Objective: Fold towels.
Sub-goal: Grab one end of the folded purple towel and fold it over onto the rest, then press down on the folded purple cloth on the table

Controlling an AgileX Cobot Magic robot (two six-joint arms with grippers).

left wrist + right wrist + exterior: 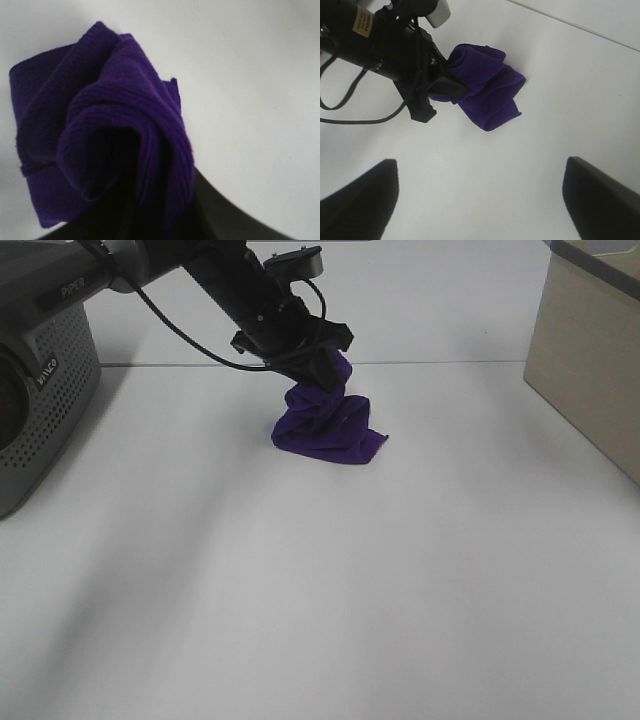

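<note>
Exterior high view: the left pincer (318, 368) was clenched on the top of the one purple towel (330, 428), which hung bunched toward 6 o'clock, long axis 12-to-6, lower end on the white surface (300, 590). Left wrist view: crumpled folds filled the left and lower middle of the frame. Right wrist view: the right pincer (479, 167) stood released, well apart; the left pincer was nearer.

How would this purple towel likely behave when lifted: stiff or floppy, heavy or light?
Probably floppy: the towel hangs bunched from the left fingers, lower folds slumped on the table. Likely light, since one pinch holds it up.
</note>
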